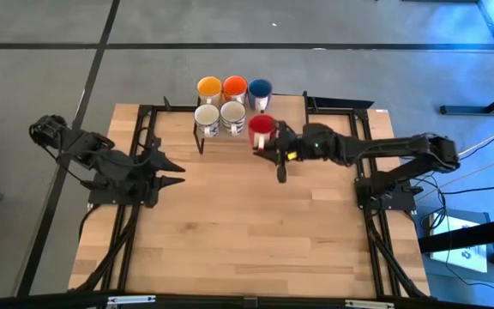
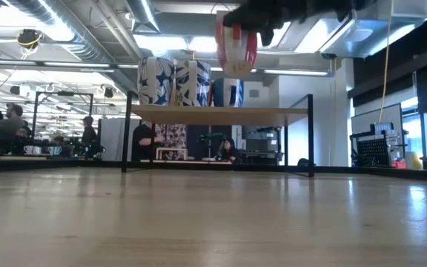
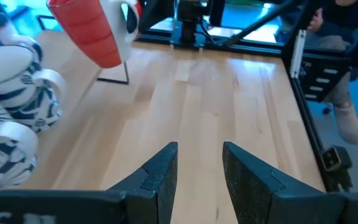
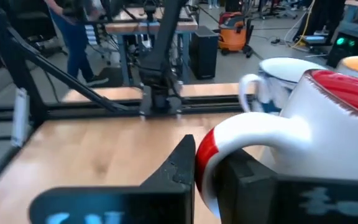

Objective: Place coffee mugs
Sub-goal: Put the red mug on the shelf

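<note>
The right gripper (image 1: 270, 144) holds the red mug (image 1: 262, 125) by its handle, fingers clamped on it, lifted beside the shelf's (image 2: 221, 114) front row, next to the patterned mug (image 1: 232, 114). Placing seems underway: the next move calls for lowering it level onto the shelf. The left gripper (image 1: 171, 170) waits open at the table's left

Your right gripper (image 1: 268, 142) is extended toward centre, raised, fingers clamped on the red mug (image 1: 261, 126). Left gripper (image 1: 177, 172) waits left, fingers apart.
</note>
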{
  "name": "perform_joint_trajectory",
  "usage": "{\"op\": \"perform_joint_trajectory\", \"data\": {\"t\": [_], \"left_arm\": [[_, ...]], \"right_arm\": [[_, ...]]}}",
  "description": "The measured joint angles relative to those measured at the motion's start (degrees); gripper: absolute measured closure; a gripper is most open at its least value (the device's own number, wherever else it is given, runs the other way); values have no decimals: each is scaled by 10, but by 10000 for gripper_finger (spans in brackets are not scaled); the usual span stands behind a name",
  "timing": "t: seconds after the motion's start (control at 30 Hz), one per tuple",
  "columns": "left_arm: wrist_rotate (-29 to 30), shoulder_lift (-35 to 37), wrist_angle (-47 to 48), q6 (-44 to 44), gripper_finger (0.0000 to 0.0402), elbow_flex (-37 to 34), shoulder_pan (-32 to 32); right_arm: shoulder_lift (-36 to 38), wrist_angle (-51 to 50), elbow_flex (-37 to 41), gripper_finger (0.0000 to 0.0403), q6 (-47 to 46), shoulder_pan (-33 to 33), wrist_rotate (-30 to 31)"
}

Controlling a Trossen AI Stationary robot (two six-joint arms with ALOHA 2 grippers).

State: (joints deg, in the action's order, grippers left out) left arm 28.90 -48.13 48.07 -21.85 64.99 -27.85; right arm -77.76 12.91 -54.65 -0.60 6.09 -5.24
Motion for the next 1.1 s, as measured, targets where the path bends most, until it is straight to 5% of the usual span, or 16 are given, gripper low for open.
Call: {"op": "perform_joint_trajectory", "data": {"t": [0.5,1.1], "left_arm": [[5,-2,-1,0,280,0,39],[5,-2,-2,-5,280,0,63]], "right_arm": [[-29,5,-1,386,95,124,-143],[-92,11,0,386,144,144,-139]]}}
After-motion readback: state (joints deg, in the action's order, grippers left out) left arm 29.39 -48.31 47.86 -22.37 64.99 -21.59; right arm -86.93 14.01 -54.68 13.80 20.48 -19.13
